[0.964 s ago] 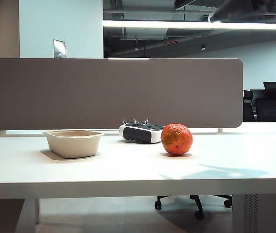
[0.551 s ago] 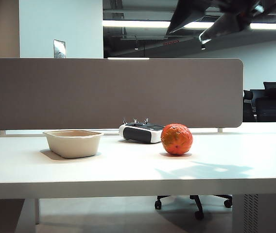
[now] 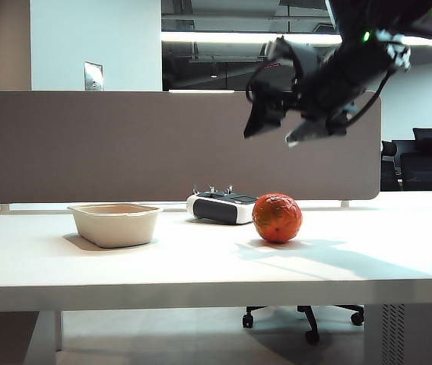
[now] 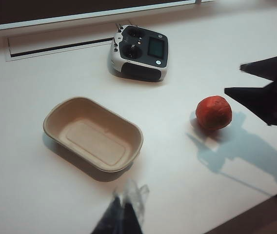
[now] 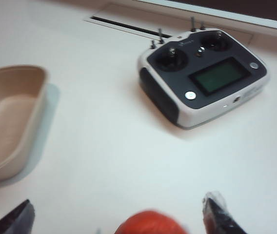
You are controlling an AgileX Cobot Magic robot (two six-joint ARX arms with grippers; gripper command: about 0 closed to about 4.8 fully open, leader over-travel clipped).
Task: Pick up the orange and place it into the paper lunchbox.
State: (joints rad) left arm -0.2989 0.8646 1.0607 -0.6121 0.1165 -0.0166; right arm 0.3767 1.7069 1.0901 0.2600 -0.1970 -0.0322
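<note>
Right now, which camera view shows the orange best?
The left wrist view: the whole orange lies unobstructed on the table, seen from above. The exterior view shows its side, below the open right pincer. The right wrist view catches only its top, blurred.

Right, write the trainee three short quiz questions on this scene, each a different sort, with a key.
1. True or false: the orange already lies in the paper lunchbox.
2. What sits on the table between lunchbox and orange? A) remote controller B) mug C) keyboard
3. Fill in: the right gripper hangs above the orange with its fingers ____.

Key
1. False; the orange rests on the table, and the lunchbox is empty.
2. A, the remote controller.
3. Open, and empty.
</note>
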